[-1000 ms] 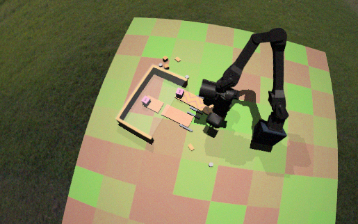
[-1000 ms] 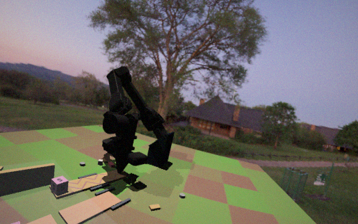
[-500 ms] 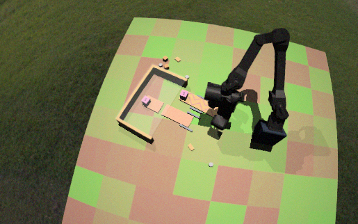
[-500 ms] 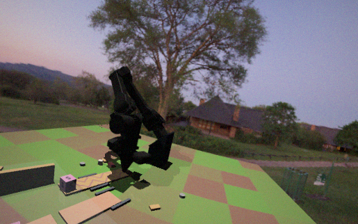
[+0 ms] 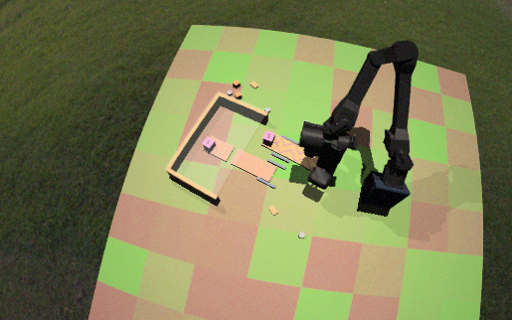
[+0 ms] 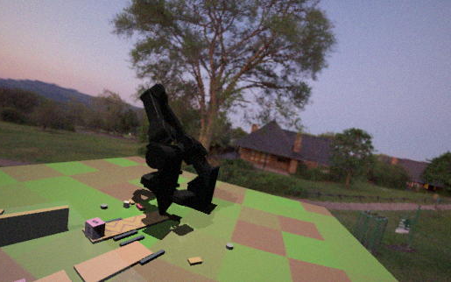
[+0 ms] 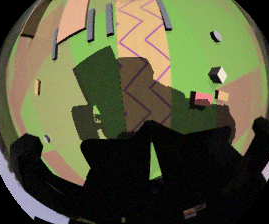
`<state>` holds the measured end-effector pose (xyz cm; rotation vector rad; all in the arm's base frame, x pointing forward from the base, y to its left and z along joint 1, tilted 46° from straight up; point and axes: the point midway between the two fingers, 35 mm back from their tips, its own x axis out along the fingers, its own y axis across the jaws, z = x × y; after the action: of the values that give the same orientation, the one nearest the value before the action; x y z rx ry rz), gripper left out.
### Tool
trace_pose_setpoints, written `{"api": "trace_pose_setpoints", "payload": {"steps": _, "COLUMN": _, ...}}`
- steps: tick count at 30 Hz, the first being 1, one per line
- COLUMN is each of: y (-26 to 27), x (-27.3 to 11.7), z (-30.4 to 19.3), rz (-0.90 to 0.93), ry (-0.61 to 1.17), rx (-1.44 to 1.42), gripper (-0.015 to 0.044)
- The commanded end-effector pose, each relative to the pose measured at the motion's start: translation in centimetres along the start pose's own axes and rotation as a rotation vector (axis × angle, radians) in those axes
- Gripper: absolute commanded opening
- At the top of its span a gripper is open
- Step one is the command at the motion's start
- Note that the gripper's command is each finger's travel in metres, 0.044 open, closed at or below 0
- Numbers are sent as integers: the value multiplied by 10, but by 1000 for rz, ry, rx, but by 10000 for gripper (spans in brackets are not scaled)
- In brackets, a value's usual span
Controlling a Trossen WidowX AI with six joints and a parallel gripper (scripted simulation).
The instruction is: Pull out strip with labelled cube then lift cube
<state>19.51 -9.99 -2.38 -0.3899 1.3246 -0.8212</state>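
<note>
Zigzag strip, landmark here, bears a pink cube at its far end; grey bars lie along its sides; a plain strip lies beyond two of them; the gripper, clenched, is at its near end, the cube well apart from the jaws
</note>
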Motion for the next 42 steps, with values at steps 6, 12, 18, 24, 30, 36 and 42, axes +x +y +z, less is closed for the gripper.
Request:
{"api": "trace_pose_setpoints", "payload": {"steps": 6, "y": -2, "x": 3, "z": -19, "rz": -7, "ry": 25, "rx": -8, "gripper": 0}}
{"api": "trace_pose_setpoints", "payload": {"steps": 12, "y": -2, "x": 3, "z": -19, "rz": -7, "ry": 25, "rx": -8, "gripper": 0}}
{"api": "trace_pose_setpoints", "payload": {"steps": 18, "y": -2, "x": 3, "z": -19, "rz": -7, "ry": 25, "rx": -8, "gripper": 0}}
{"api": "trace_pose_setpoints", "payload": {"steps": 24, "y": -2, "x": 3, "z": -19, "rz": -7, "ry": 25, "rx": -8, "gripper": 0}}
{"api": "trace_pose_setpoints", "payload": {"steps": 30, "y": -2, "x": 3, "z": -19, "rz": -7, "ry": 25, "rx": -8, "gripper": 0}}
{"api": "trace_pose_setpoints", "payload": {"steps": 36, "y": -2, "x": 3, "z": -19, "rz": -7, "ry": 25, "rx": -8, "gripper": 0}}
{"api": "trace_pose_setpoints", "payload": {"steps": 42, "y": 1, "x": -6, "z": -10, "rz": 0, "ry": 7, "rx": -4, "gripper": 0}}
